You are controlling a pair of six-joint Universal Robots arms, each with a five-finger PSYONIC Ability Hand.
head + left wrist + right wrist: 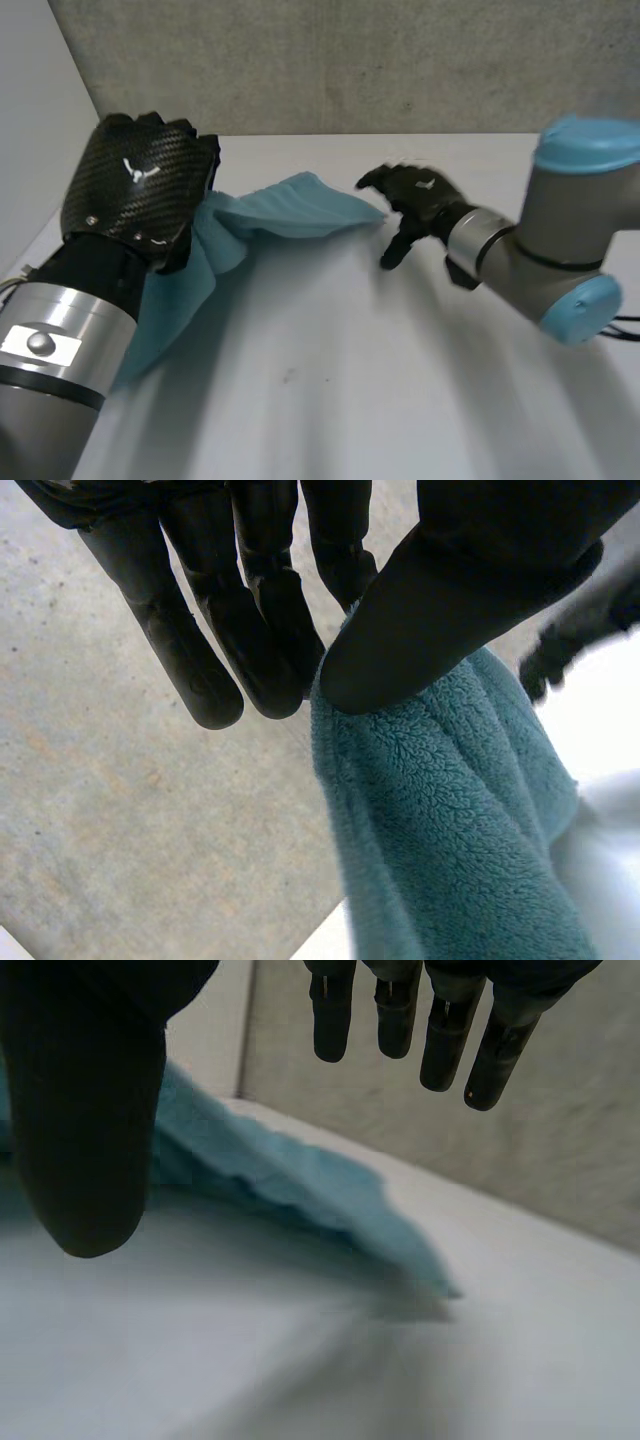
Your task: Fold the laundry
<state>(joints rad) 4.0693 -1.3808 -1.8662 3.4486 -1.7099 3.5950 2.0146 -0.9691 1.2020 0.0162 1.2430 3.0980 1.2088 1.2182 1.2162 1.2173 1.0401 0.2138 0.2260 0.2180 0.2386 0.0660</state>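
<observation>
Now | left hand (135,185) pinches towel (300,210) | right hand (420,195) spread, empty, seemingly just beside towel corner

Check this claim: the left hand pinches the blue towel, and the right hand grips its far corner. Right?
No. The right hand is open beside the towel, gripping nothing, as the right wrist view shows; the left hand does pinch it.

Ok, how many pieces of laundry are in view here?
1: a teal towel, one end pinched in the left hand, its far corner on the table near the open right hand. Another could hide beneath it.
</observation>
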